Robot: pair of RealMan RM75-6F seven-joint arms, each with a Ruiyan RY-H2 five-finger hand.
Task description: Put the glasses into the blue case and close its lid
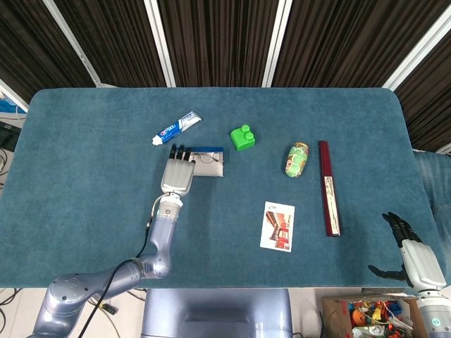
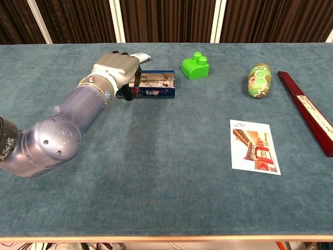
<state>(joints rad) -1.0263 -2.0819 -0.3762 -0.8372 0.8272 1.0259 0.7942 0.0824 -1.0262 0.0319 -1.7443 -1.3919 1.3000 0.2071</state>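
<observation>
the left arm reaches from the near left corner of the table toward the far side, its left hand [image 1: 179, 173] [image 2: 117, 66] palm down, dark fingers pointing at the far edge and a little curled. the right hand [image 1: 416, 255] hangs off the near right corner, fingers spread, holding nothing.
</observation>
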